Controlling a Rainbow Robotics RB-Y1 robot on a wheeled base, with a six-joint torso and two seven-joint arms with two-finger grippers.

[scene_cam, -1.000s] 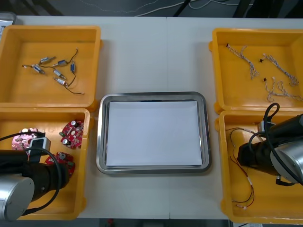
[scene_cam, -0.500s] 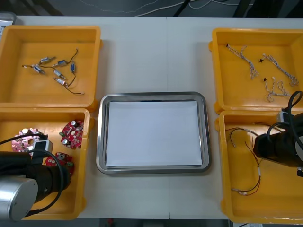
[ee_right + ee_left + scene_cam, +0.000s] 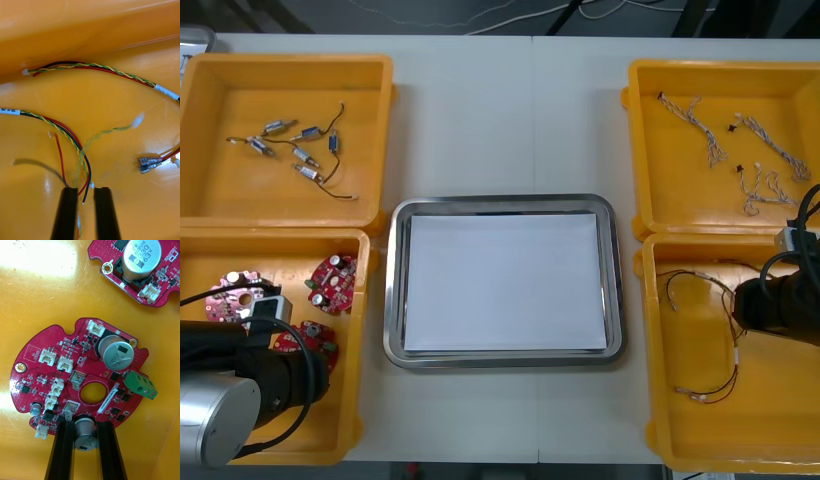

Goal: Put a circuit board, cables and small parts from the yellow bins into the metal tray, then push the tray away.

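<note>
In the near left yellow bin lie three round red circuit boards. My left gripper is closing on the nearest circuit board, its fingers on either side of the silver cylinder at the board's edge. Another board lies just beyond it. My right gripper is low in the near right yellow bin. Its fingers stand a narrow gap apart, open. The loose ends of a red, black and yellow-green cable hang in that gap. A second such cable lies farther off.
The metal tray, white inside, sits in the middle between the bins. The far left bin holds several small metal parts. In the far right bin lie pale twisted cables.
My left gripper is closing on the board's silver cylinder. The right arm has drawn back to the right, pulling the cable along, and its fingers have parted slightly.
</note>
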